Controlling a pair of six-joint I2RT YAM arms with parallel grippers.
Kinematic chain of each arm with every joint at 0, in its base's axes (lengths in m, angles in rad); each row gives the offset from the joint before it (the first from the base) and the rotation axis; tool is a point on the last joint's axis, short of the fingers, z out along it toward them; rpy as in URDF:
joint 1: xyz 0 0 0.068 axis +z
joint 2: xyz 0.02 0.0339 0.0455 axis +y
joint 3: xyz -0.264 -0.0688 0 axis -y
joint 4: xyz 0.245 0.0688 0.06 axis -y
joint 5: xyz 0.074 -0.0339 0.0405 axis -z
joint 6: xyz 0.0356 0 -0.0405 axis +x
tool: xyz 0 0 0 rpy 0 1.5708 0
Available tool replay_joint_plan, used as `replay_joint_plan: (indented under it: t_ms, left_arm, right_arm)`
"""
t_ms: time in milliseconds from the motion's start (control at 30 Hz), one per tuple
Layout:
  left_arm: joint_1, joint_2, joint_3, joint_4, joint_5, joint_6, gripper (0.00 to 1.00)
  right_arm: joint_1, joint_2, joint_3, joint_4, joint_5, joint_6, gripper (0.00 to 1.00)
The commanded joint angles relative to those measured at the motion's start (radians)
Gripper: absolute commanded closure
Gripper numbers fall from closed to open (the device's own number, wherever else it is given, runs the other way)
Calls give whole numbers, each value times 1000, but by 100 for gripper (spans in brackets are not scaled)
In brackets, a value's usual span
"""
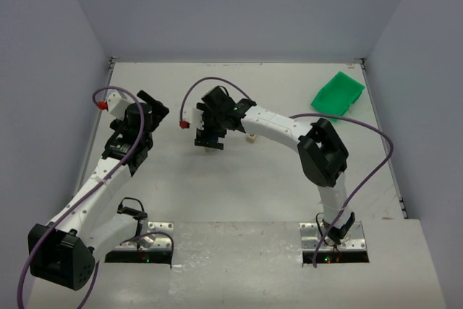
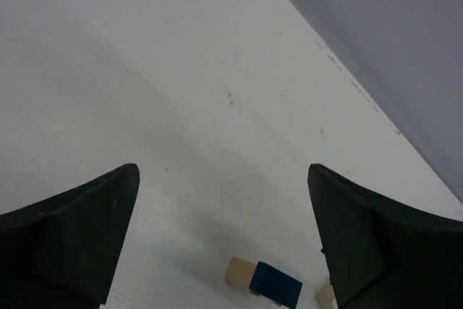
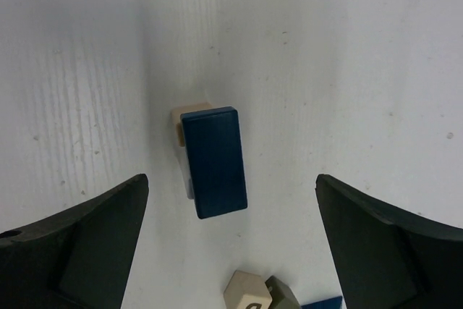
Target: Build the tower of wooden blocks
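A white, faintly scuffed worktop (image 1: 239, 193) sits boxed in by three plain grey walls (image 1: 231, 5). There are two claws, both spread wide and empty. The right claw (image 3: 231, 179) hangs over the one wood block tower (image 3: 213, 161), dark blue on tan, between its fingers. Three loose blocks (image 3: 247, 293) lie just beside the tower. The left claw (image 2: 223, 171) hovers well apart. One green bin (image 1: 338, 94) lies far from both claws.
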Motion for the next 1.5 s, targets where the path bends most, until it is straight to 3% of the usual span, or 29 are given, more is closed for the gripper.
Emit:
replay_joint_plan:
  t_ms: [0, 167, 433, 500, 700, 1067, 1467]
  left_arm:
    - [5, -4, 1, 49, 19, 21, 0]
    - [5, -2, 2, 50, 36, 27, 0]
    - [5, 0, 2, 50, 47, 29, 0]
    - [5, 0, 2, 54, 48, 29, 0]
    - [5, 6, -1, 62, 64, 33, 0]
    - [5, 30, 8, 70, 95, 47, 0]
    - [5, 49, 18, 71, 117, 53, 0]
  right_arm:
    - [1, -168, -20, 103, 17, 152, 1]
    - [-16, -273, -88, 138, 148, 356, 1]
    - [-28, -378, -374, 304, 234, 547, 1]
    - [-28, -431, -515, 370, 231, 578, 1]
    - [-45, -512, -680, 460, 320, 665, 1]
    - [-231, -499, -724, 459, 322, 991, 1]
    - [-220, -355, -638, 455, 522, 1408, 1]
